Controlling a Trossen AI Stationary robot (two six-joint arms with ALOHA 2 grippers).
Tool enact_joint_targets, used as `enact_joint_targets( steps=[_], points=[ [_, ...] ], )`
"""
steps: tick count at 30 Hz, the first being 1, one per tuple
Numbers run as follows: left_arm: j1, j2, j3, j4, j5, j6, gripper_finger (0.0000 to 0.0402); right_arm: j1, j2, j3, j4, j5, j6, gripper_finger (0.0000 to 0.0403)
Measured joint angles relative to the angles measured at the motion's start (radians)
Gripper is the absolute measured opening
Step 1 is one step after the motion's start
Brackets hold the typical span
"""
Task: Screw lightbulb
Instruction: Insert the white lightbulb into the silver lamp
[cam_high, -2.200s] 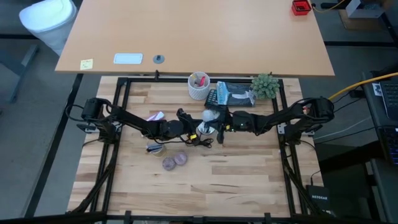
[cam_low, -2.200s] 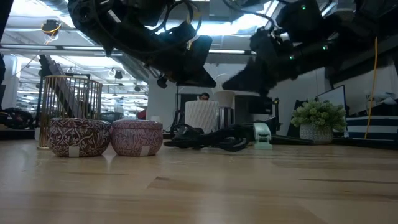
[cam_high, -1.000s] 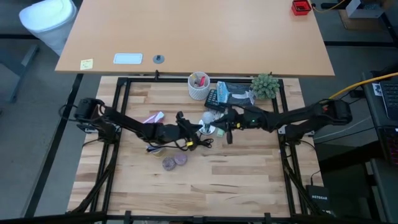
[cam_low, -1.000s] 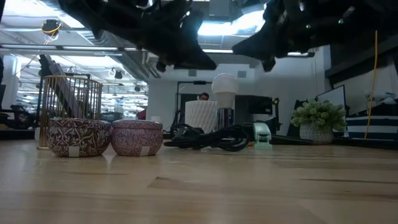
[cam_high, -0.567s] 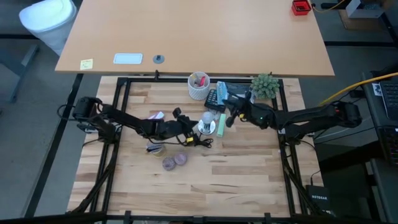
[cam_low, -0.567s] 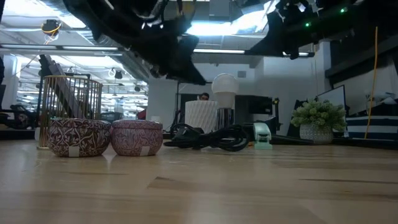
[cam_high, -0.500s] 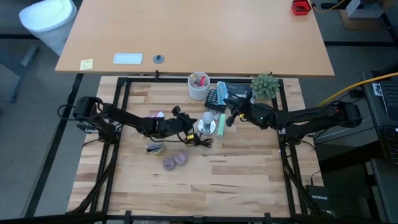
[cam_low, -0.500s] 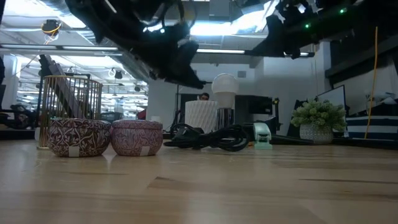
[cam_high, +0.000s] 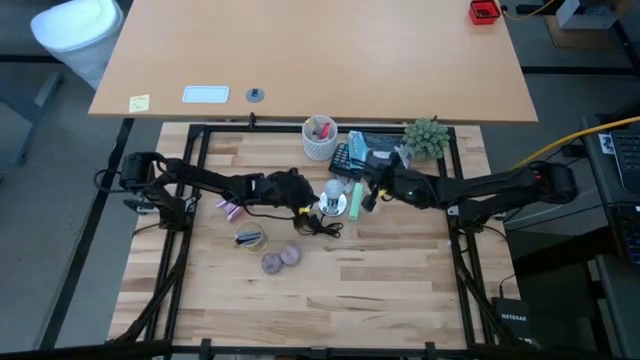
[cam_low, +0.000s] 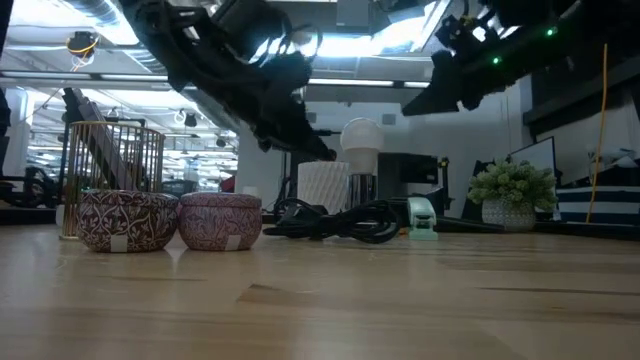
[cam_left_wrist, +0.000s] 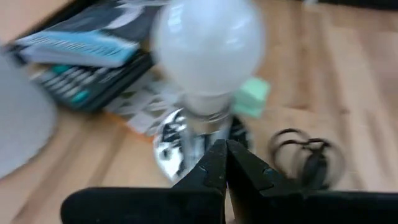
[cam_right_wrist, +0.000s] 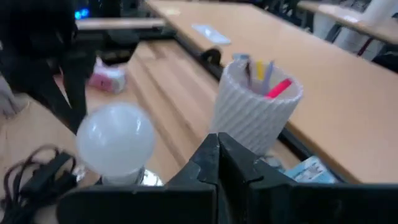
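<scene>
High view gives me the lightbulb (cam_high: 332, 192) upright toward the bench's (cam_high: 380, 290) rear edge, between my left gripper (cam_high: 303, 199) and right gripper (cam_high: 366, 193); both jaws together, empty, just beside it.

From my station the table (cam_high: 380, 280) reads as pale, jointed wood planks with a satin sheen. Just ahead of my left claw (cam_left_wrist: 225, 163), matt black and shut tight, the lightbulb (cam_left_wrist: 208, 46) shows frosted white glass on a shiny, reflective metal base. Beyond my right claw (cam_right_wrist: 217, 158), the cup (cam_right_wrist: 256, 111) looks ribbed, matt white.
</scene>
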Motion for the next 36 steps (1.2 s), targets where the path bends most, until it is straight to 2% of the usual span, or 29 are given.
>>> enact_joint_targets(
  steps=[4,9,12,15,21,36],
  points=[
    [-0.006,0.0,0.0,0.023,0.069,0.006,0.0,0.0,0.079,0.0,0.038,-0.023,0.002,0.0005],
    [-0.02,0.0,0.0,0.081,0.071,0.007,0.0,0.0,0.19,0.0,0.198,-0.041,-0.014,0.0004],
    [-0.021,0.0,0.0,0.12,0.071,0.009,0.0,0.0,0.223,0.0,0.231,-0.041,-0.012,0.0004],
    [-0.019,0.0,0.0,0.128,0.065,0.011,0.0,0.002,0.235,0.0,0.22,-0.045,-0.001,0.0005],
    [-0.015,0.0,0.0,0.126,0.052,0.002,0.0,0.002,0.237,0.0,0.223,-0.144,0.013,0.0003],
    [-0.016,0.001,0.0,0.153,-0.066,0.0,0.0,0.002,0.237,0.0,0.219,-0.17,0.025,0.0002]
  ],
)
